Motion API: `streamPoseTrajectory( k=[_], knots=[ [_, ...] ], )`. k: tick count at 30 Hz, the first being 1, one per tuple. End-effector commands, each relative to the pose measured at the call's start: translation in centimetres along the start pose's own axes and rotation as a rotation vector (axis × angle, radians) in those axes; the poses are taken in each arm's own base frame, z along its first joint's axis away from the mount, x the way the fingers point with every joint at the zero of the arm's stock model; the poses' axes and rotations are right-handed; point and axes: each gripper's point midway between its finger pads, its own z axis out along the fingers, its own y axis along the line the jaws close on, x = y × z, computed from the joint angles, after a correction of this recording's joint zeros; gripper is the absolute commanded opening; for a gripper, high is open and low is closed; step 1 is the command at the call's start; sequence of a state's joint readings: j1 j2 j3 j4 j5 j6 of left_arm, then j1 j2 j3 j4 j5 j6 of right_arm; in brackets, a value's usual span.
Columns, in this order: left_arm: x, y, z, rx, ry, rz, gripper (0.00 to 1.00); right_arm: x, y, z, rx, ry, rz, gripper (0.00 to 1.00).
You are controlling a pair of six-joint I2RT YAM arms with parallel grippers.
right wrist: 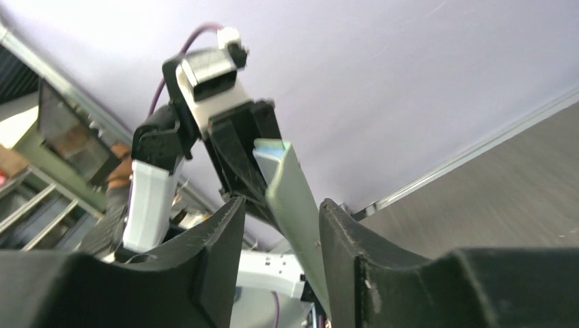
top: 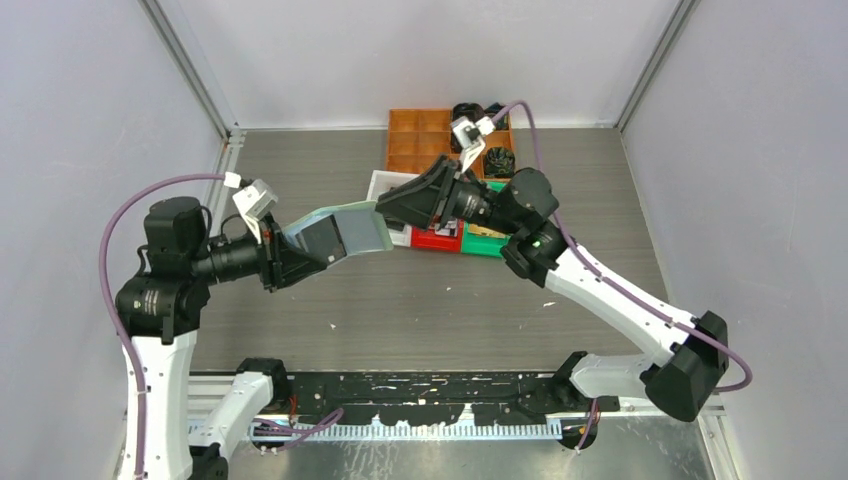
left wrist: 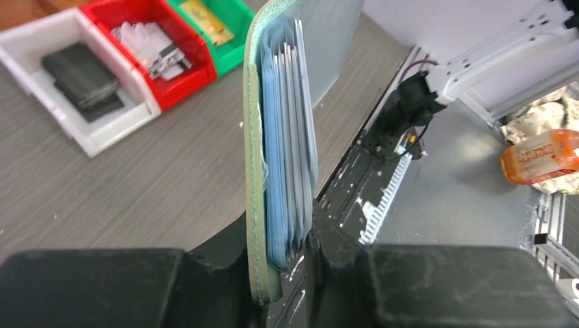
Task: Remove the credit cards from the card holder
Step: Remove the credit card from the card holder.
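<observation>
The pale sage-green card holder (left wrist: 254, 171) between the black left fingers (left wrist: 89, 287) has light blue pockets (left wrist: 276, 171). Beyond the fingertips, on the grey wood-grain table (left wrist: 136, 184): a white bin (left wrist: 95, 140) with black cards (left wrist: 82, 75), a red bin (left wrist: 184, 82) with silvery-white cards (left wrist: 147, 41), and a green bin (left wrist: 235, 17) with a gold card (left wrist: 205, 15).

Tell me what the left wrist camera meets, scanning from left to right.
white bin → red bin → green bin → card holder, standing on edge → orange bottle at far right

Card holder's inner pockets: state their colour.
Light translucent blue inner pockets inside the sage-green card holder; best in the left wrist view.
</observation>
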State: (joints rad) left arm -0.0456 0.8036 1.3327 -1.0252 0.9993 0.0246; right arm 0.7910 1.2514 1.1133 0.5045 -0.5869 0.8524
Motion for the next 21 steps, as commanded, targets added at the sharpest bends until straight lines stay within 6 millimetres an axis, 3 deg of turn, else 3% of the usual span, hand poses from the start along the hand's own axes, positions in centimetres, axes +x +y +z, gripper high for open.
streamPoseTrajectory(
  k=[1, 6, 11, 21],
  knots=[
    [0.9, 1.9, -0.2, -0.083, 0.065, 0.036, 0.00, -4.1, 1.1, -1.8, 0.072, -0.142, -0.037, 0.53],
    [1.7, 3.1, -0.1, -0.122, 0.133, -0.018, 0.00, -4.0, 1.7, -1.7, 0.076, -0.098, -0.006, 0.58],
    [1.8, 2.8, 0.0, -0.094, 0.150, -0.046, 0.00, -1.7, 1.7, 0.4, -0.003, 0.040, 0.141, 0.59],
    [1.8, 1.2, 0.2, 0.004, 0.176, -0.125, 0.00, 2.5, -0.9, 2.9, -0.084, 0.138, 0.344, 0.55]
  ],
)
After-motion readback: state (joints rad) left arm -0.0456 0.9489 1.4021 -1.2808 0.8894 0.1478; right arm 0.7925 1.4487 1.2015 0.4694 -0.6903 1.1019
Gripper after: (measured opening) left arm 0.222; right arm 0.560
